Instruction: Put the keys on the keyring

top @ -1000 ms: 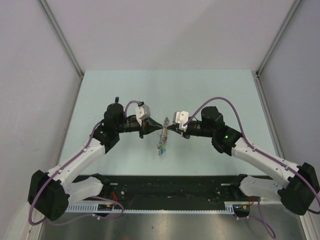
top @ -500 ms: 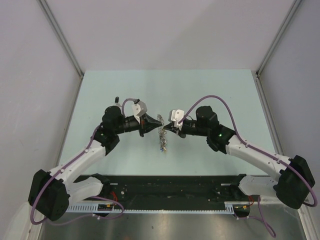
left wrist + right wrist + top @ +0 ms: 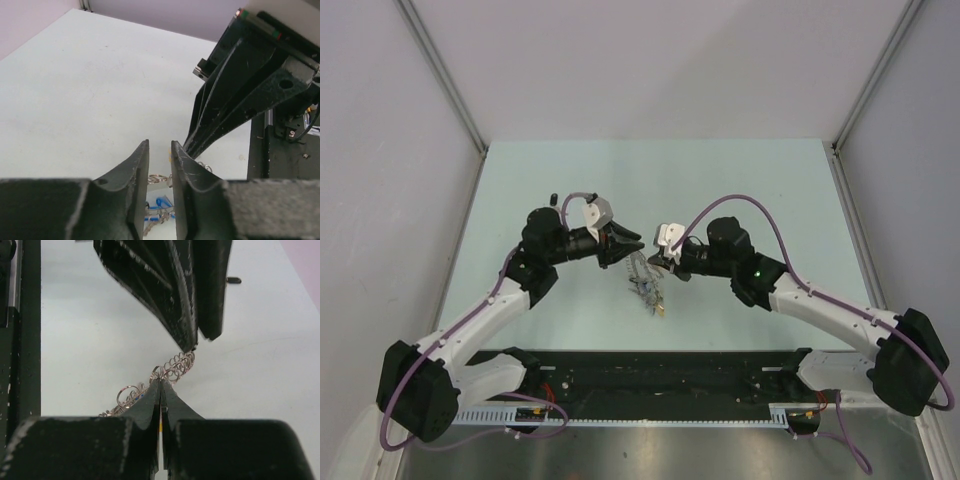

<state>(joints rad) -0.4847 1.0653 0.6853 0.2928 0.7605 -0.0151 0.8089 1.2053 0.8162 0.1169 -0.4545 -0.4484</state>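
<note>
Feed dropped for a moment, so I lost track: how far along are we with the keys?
Done: cannot tell. A yellowish piece shows at the keyring's near end, but whether it is threaded is unclear. In hand: right fingers pinch the ring; left fingers are apart and empty. Left: confirm the keys are threaded.

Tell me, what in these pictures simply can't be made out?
- The keyring, top view: what hangs on it is too small to tell apart or count.
- The same bunch, left wrist view: mostly hidden behind the left gripper and cut off by the bottom edge.
- What the right gripper pinches, right wrist view: its shut fingers cover the spot. Only wire loops at the tips and a yellow sliver in the slit show.
</note>
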